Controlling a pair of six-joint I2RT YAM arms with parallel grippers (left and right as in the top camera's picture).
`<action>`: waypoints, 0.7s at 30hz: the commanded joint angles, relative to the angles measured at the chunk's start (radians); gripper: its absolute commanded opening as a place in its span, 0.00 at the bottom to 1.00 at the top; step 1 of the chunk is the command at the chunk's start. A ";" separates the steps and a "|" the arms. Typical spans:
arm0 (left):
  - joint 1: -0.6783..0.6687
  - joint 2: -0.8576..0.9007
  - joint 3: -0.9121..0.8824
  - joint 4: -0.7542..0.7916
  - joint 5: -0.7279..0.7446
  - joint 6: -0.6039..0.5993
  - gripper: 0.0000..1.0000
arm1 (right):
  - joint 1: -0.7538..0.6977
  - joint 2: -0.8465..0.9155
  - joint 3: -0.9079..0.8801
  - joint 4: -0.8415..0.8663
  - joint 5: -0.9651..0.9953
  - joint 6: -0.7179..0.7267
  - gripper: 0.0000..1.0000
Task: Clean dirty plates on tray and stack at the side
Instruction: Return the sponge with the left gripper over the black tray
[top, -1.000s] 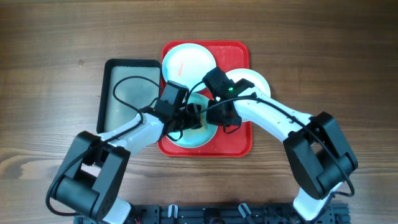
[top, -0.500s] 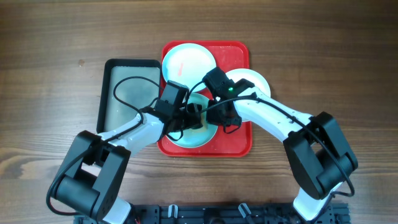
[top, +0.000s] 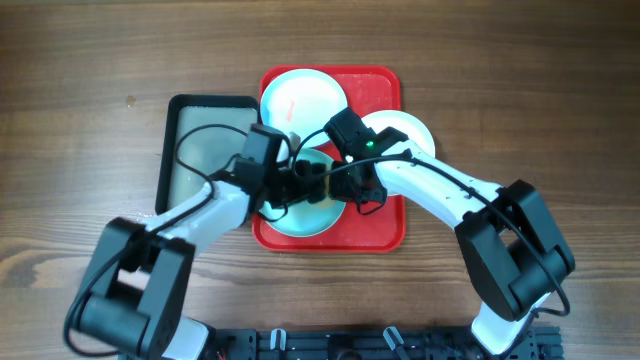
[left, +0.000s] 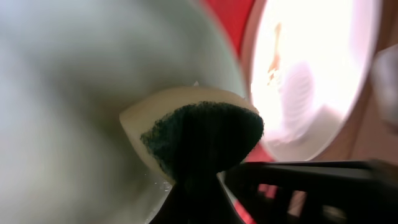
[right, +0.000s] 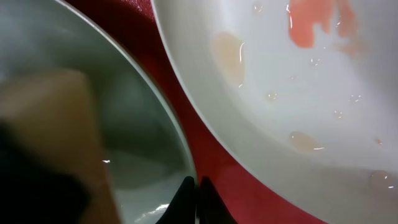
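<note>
Left gripper (top: 303, 180) clamps a yellow-and-green sponge (left: 186, 118) against the light blue round plastic plate (top: 305, 222); right gripper (right: 194, 190) pinches its rim.

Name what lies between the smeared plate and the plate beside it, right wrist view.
A bare strip of the red tray separates the smeared plate from the neighbouring plate, shown in the right wrist view.

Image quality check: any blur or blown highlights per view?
Overhead: sharp except the motion-blurred left arm, evenly lit. Left wrist: plates soft, sponge clearly resolved, far plate blown out. Right wrist: smeared plate crisp with wet glints; near plate and sponge soft.
</note>
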 joint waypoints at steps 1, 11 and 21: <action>0.028 -0.056 -0.004 0.005 0.016 -0.001 0.04 | 0.012 -0.030 0.003 0.009 -0.031 0.007 0.04; 0.082 -0.109 0.010 -0.012 -0.053 0.058 0.04 | 0.012 -0.030 0.003 0.008 -0.031 0.000 0.10; 0.197 -0.332 0.011 -0.110 -0.249 0.187 0.04 | 0.012 -0.028 0.002 -0.007 -0.024 0.000 0.40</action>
